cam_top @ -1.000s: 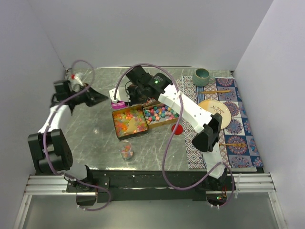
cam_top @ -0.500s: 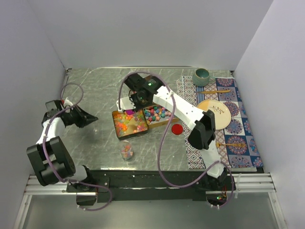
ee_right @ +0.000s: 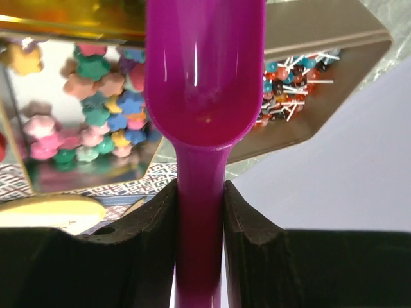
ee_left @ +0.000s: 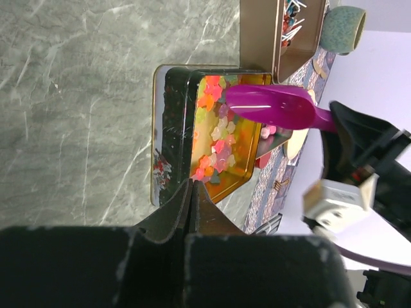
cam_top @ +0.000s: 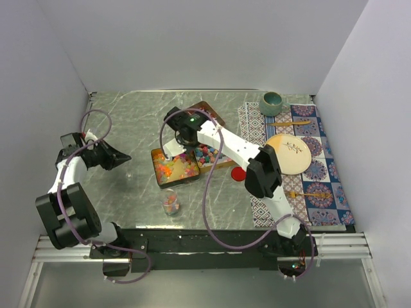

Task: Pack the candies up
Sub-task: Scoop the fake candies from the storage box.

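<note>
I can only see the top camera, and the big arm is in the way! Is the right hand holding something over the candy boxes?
Observer: Yes. In the right wrist view, the right gripper is shut on the handle of a purple scoop.
Operator: Ooh! Is there candy in the scoop?
Observer: No, its bowl looks empty in that view. Flower-shaped candies lie in the tin beneath it.
Operator: What is the other hand doing?
Observer: In the left wrist view, the left gripper is shut with nothing in it. It points toward the near wall of a candy tin.
</note>
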`<action>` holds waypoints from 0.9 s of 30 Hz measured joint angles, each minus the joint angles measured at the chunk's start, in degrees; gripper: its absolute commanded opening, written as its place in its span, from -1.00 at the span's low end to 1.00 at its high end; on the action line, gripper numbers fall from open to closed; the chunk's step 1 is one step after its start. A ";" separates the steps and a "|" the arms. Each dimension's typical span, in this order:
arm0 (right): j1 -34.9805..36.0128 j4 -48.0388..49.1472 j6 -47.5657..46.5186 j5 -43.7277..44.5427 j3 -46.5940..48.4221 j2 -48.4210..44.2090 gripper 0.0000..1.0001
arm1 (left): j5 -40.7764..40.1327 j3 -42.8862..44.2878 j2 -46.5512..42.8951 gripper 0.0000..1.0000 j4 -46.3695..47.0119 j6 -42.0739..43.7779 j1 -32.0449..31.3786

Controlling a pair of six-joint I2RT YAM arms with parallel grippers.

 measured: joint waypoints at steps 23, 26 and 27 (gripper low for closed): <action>4.46 6.45 -6.58 -1.20 -8.79 1.84 -1.00 | -0.98 -5.20 4.44 -0.98 5.25 -2.01 -5.25; 5.05 6.45 -6.64 -1.42 -8.85 1.84 -1.00 | -0.98 -5.20 4.44 -0.99 5.42 -2.03 -5.27; 5.25 6.45 -6.64 -1.55 -8.83 1.84 -1.00 | -1.01 -5.20 4.42 -0.98 5.44 -2.01 -5.27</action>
